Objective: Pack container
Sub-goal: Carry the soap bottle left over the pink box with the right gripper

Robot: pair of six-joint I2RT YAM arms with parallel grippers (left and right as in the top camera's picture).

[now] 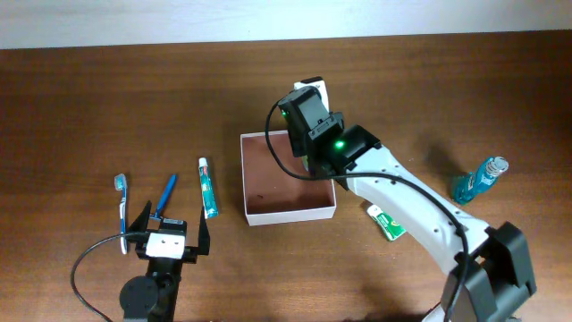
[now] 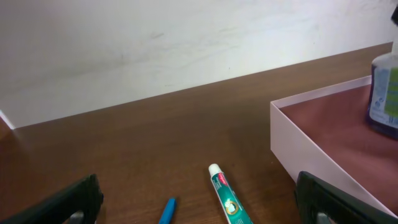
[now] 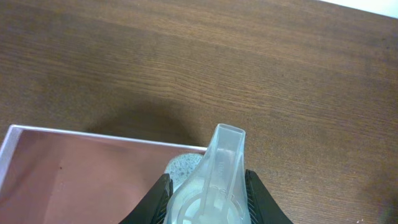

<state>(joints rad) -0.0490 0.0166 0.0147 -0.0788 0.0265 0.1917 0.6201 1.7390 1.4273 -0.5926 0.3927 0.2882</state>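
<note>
Your R arm: a white curved plastic link [image 1: 402, 195], with a thin black cable [image 1: 272, 136] looping off the boxy black wrist housing [image 1: 315, 121]. The housing shows 2 green LEDs [image 1: 338, 146]. Down-right of the housing sits a big black base block [image 1: 505, 264]. Far down-left of it is your L gripper [image 1: 172, 222]: white body, black fingers [image 1: 204, 234], round black base [image 1: 143, 293], black cable loop [image 1: 79, 266].

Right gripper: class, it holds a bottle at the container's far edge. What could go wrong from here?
1. The right gripper holds the bottle right at the far wall of the container; lowering it might catch the thin rim or land it outside.
2. The bottle seems upright over a shallow box, so it may topple on release.
3. A knock could slide the container towards the toothpaste beside it.
</note>
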